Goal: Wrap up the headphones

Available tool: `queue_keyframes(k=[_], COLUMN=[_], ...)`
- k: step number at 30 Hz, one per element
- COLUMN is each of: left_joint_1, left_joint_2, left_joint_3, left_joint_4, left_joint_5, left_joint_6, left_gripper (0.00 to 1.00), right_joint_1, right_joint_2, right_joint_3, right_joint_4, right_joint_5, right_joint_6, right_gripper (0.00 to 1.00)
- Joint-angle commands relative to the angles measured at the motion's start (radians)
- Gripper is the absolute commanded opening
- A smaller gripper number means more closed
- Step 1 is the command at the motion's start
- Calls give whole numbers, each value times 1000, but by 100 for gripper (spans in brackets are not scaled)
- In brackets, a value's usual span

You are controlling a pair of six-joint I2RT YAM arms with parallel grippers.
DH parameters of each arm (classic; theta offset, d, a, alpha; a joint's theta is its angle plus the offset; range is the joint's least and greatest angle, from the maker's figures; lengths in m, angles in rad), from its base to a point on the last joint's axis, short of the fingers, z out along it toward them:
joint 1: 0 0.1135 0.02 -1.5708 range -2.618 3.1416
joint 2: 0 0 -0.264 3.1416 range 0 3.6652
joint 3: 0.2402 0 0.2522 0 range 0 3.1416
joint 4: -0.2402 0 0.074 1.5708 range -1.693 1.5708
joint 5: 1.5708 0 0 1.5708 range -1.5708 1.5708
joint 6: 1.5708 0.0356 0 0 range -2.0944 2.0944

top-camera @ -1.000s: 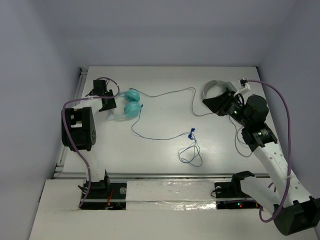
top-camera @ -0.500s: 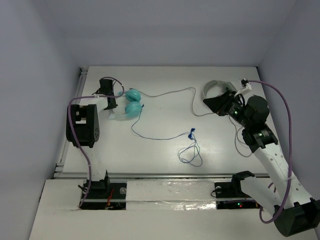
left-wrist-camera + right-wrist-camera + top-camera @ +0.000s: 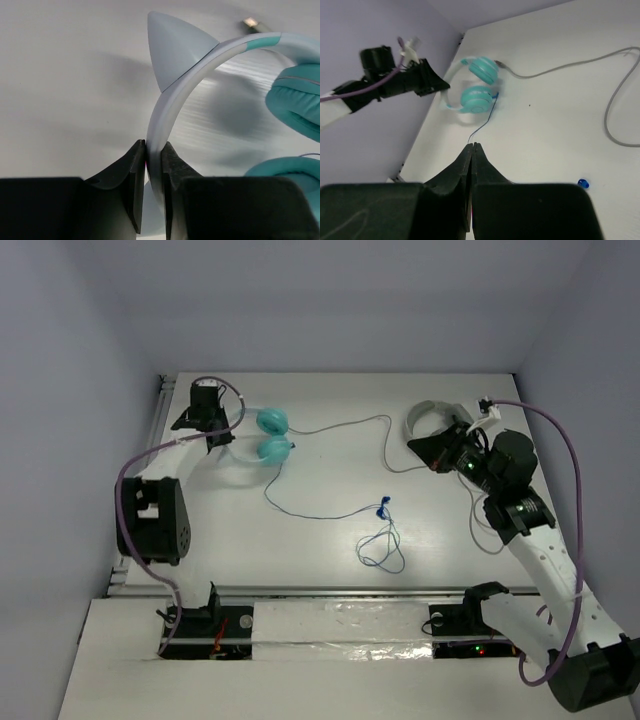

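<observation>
The teal headphones [image 3: 268, 434] hang at the far left, lifted off the table, their two round cups [image 3: 479, 85] side by side. My left gripper [image 3: 216, 436] is shut on their pale headband [image 3: 172, 102], which has a pointed ear on it. Their thin blue cable [image 3: 318, 514] trails right across the table to a loose coil [image 3: 380, 551] with a blue plug [image 3: 383, 507]. My right gripper [image 3: 428, 447] is shut and empty, held above the table at the far right, its fingertips [image 3: 470, 148] pressed together.
White-grey headphones [image 3: 432, 415] lie at the back right under my right arm, their grey cable [image 3: 352, 425] running left toward the teal cups. The table's left edge and wall are close beside my left gripper.
My left gripper has moved toward the back and lifted the headphones by the headband; the cups have shifted back and slightly right. The right arm has not moved.
</observation>
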Motion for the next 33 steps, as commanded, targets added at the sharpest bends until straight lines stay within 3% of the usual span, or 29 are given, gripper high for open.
queue_keyframes(k=[1, 12, 14, 15, 18, 21, 33], left_joint_1=[-31, -51, -51, -51, -51, -51, -51], left_joint_2=[-236, -485, -505, -510, -522, -520, -550], left_joint_3=[6, 141, 176, 190, 257, 315, 323], left_joint_4=[21, -100, -114, -123, -139, -147, -21], left_joint_5=[136, 423, 454, 478, 512, 535, 671], left_joint_6=[-73, -174, -188, -191, -202, -208, -329], left_gripper=[0, 0, 0, 0, 0, 0, 0], right_joint_1=[14, 117, 137, 146, 200, 252, 302], right_joint_2=[25, 216, 250, 261, 296, 330, 529], right_joint_3=[43, 105, 113, 116, 106, 89, 15], right_joint_4=[57, 128, 137, 140, 185, 215, 445], right_joint_5=[-95, -143, -121, -121, -153, -186, -199], right_joint_6=[-50, -179, -220, -236, -289, -323, -302], right_gripper=[0, 1, 10, 31, 63, 73, 74])
